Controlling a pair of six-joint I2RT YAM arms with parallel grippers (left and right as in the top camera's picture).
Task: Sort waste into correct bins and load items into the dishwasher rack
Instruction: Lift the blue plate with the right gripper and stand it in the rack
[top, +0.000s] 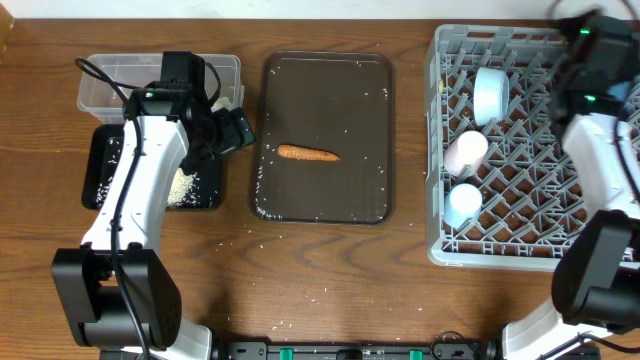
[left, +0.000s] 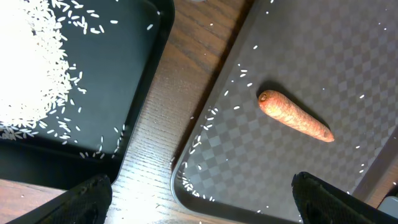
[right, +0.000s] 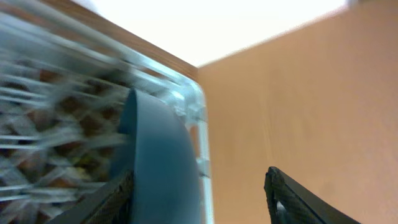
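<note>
Dk blue plate (right: 158, 168) blurry, half off-frame

A brown wooden table (top: 320, 260) is filling the whole overhead view, its grain running left to right, and soft, even light is falling across it. In the right wrist view a plain tan surface (right: 311, 112) is taking up the right side, and a bright white patch (right: 249, 25) is glaring above it, too washed out to identify
</note>
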